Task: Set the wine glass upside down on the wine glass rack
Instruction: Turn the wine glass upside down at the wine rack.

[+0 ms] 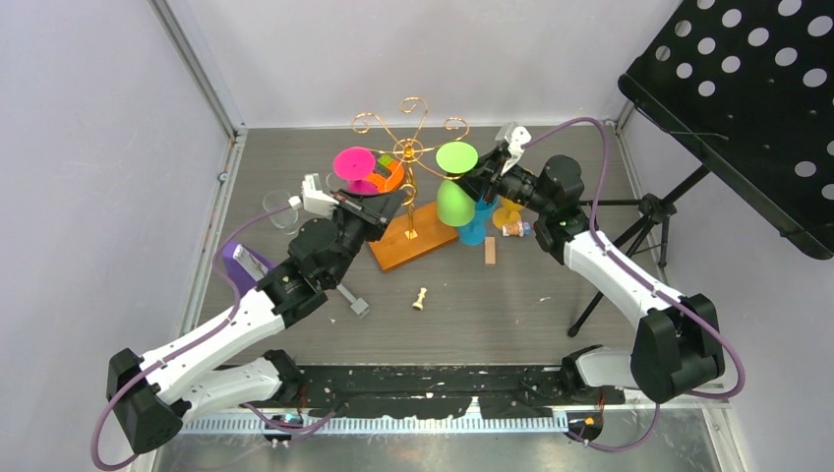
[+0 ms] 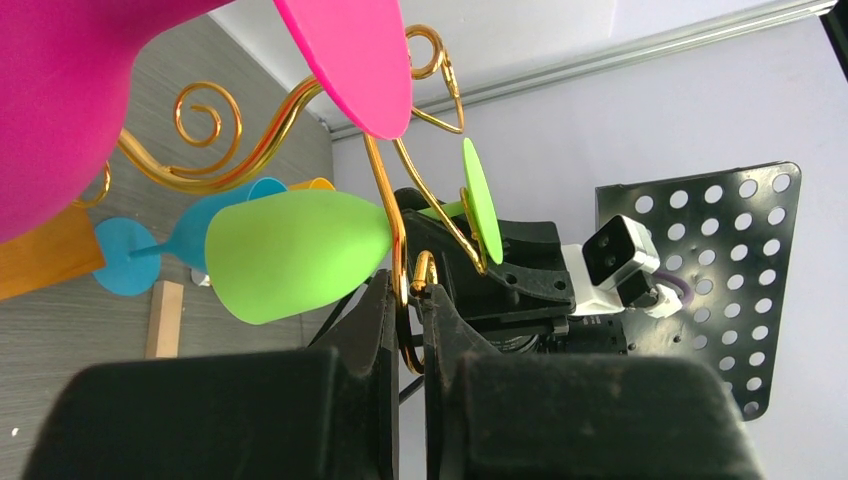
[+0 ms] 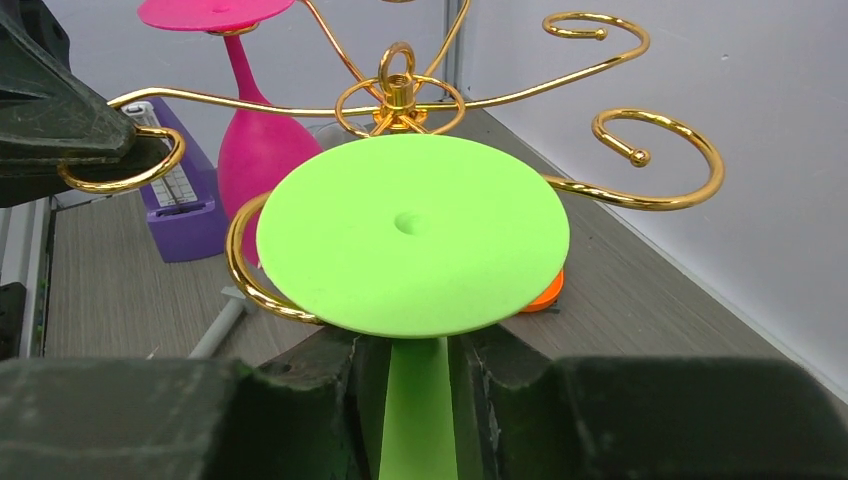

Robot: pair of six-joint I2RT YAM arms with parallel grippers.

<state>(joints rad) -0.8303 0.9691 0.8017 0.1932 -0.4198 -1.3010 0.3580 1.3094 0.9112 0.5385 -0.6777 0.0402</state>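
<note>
Left jaws clamped tight on one gold curl of the wine glass rack (image 1: pixel 410 149), steadying it. Right jaws narrowly parted around the stem of the green wine glass (image 3: pixel 412 235), with a sliver of gap on one side, so probably no real grip. Glass hangs upside down: foot on top across a wire loop, bowl below, beside the pink glass (image 1: pixel 352 163). Looks basically placed.

Risks: the foot seems to overhang the loop rather than sit centred. If the right jaws back out crooked and snag the stem, it could slide off the open end and drop to the surface (image 1: pixel 472 315). Also, the left jaws letting go sharply could spring the wire and sway both glasses into each other.
</note>
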